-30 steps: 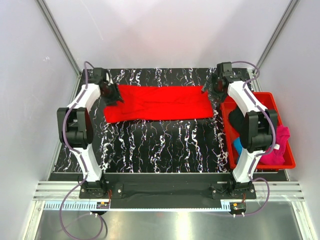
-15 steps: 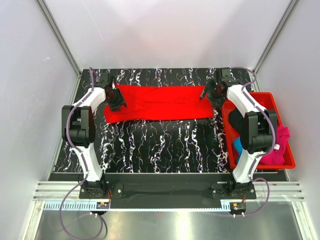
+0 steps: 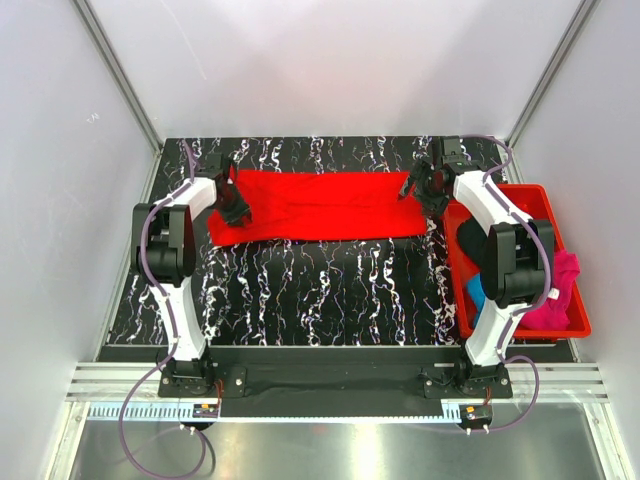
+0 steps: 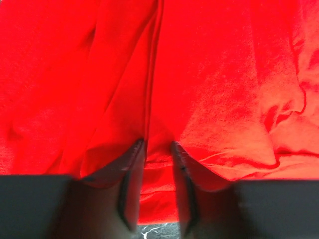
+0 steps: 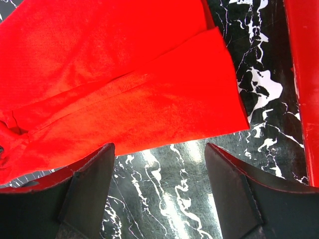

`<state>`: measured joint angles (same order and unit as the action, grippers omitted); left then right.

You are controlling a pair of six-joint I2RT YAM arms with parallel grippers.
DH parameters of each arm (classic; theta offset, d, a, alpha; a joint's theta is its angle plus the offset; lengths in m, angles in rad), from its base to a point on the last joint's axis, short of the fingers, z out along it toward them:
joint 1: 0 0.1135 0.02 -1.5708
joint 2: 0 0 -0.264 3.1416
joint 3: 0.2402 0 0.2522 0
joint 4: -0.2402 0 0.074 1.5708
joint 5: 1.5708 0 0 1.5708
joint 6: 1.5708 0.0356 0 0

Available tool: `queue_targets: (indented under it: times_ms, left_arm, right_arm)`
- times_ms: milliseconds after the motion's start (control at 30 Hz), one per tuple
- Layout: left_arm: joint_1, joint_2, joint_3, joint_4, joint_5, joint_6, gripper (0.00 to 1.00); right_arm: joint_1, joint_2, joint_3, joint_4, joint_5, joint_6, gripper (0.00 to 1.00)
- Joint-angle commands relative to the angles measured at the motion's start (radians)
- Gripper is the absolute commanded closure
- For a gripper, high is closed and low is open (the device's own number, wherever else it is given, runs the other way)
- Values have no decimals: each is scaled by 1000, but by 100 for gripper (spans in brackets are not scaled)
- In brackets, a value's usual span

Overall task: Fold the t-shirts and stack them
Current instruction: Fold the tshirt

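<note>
Top view first: the red t-shirt (image 3: 320, 205) lies as a long folded strip on the table (image 3: 320, 290), one end just beside the red bin (image 3: 530, 335). Inside the bin are a black tee (image 3: 474, 235), a blue tee (image 3: 478, 293) and a pink tee (image 3: 565, 285). The left gripper (image 3: 232, 207) is down on the strip's end farthest from the bin. The right gripper (image 3: 422, 188) hangs over the end nearest it.

Left wrist now: the fingers (image 4: 130, 174) are narrow, with a small gap between them over the red t-shirt (image 4: 224, 89). They are near the hem. A thin bite here could let it slip, or take only the top layer and pull the fold open.

Right wrist: the fingers (image 5: 89, 179) are spread wide and hold nothing. They hover over bare table (image 5: 259, 74), just short of the shirt's corner (image 5: 124, 79), with the bin's wall (image 5: 301, 74) near. Closing here would likely catch nothing, and a one-ended lift would skew the strip.
</note>
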<state>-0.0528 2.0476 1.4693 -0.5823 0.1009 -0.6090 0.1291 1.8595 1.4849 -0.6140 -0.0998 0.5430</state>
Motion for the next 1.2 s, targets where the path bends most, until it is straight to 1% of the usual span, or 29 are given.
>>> queue_targets:
  times_ms: [0,33,133,167,433,667,833,867,1033,1067,1133,1167]
  left_arm:
    - [-4,-4,36,32,-40,-8,72]
    - [-4,-4,36,30,-43,-8,80]
    - [-5,-6,39,33,-40,-5,93]
    - [-5,-4,45,32,-41,-5,100]
    - [-13,-26,111,-4,-60,-9,100]
    - [-22,-14,220,64,23,-43,100]
    - [-24,49,322,137,101,-23,100]
    - [-24,68,330,177,129,-26,100]
    - [-24,157,402,237,197,-54,100]
    - [-24,170,416,258,224,-58,95]
    - [-24,207,424,286,262,-67,94]
    - [-24,218,428,317,305,-63,94]
  right_arm:
    - [7,-43,-3,31,-15,-8,20]
    - [6,-43,-3,33,-17,-8,20]
    - [6,-42,-2,36,-21,-3,20]
    - [6,-39,-3,36,-23,-3,20]
    - [7,-40,-11,40,-24,-2,20]
    - [6,-33,-11,51,-34,5,20]
    - [6,-14,6,53,-38,5,20]
    - [6,-13,9,51,-38,5,20]
    - [6,4,23,51,-43,8,20]
    - [6,7,25,51,-41,6,20]
    - [6,12,25,48,-37,9,20]
    - [6,10,25,48,-37,12,20]
